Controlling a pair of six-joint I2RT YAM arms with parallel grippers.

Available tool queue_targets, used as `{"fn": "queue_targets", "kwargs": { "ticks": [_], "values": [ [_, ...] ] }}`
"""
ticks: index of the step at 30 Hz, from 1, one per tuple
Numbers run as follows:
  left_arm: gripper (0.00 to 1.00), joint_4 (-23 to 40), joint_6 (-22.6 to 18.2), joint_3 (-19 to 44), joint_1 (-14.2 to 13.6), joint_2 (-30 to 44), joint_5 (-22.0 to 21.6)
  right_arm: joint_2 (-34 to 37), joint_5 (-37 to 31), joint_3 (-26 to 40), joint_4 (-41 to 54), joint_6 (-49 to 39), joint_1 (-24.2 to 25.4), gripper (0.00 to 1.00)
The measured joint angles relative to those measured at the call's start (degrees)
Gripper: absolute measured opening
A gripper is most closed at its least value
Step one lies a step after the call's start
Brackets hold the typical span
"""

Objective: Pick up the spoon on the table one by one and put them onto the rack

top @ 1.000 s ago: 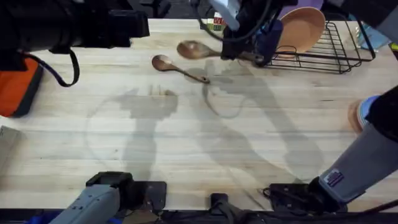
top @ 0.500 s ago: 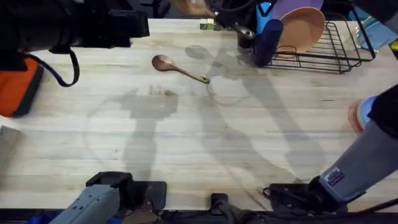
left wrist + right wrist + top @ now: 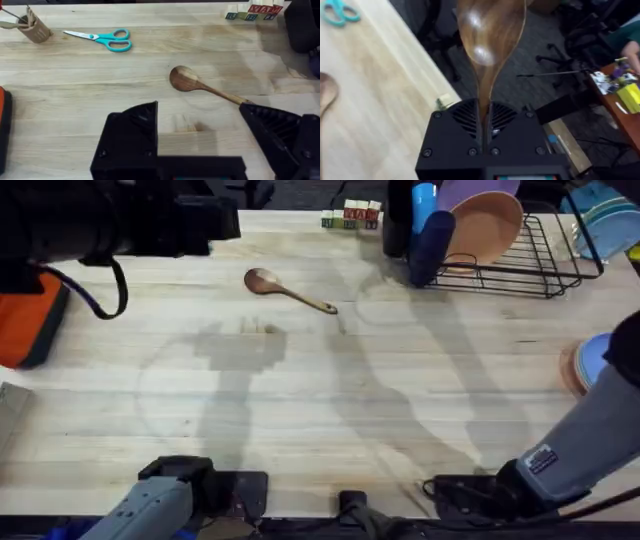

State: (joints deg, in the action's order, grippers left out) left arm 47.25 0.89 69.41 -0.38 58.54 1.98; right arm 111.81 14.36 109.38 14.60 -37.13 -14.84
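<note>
Lifted off the tabletop [image 3: 300, 410] since a second ago, the longer spoon [image 3: 487, 45] stands clamped in the right end effector [image 3: 483, 120]; the left end effector [image 3: 200, 135] gapes apart above the shorter spoon [image 3: 288, 292], upper centre; the rack [image 3: 545, 265] sits upper right.

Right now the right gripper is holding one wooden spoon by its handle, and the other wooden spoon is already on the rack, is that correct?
Not quite. The right gripper does hold a wooden spoon by its handle, as the right wrist view shows, but the other wooden spoon is not on the rack. The overhead view shows it lying on the table, left of the rack.
</note>
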Motion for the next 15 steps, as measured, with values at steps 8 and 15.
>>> {"fn": "queue_targets", "kwargs": {
  "ticks": [8,15],
  "values": [
    [0.993,-0.1,0.0,0.0,0.0,0.0,0.0,0.4,2.5,0.0,-10.6,2.7,3.4,0.034],
    [0.993,-0.1,0.0,0.0,0.0,0.0,0.0,8.4,6.7,0.3,-20.5,8.6,5.3,0.034]
  ]
}}
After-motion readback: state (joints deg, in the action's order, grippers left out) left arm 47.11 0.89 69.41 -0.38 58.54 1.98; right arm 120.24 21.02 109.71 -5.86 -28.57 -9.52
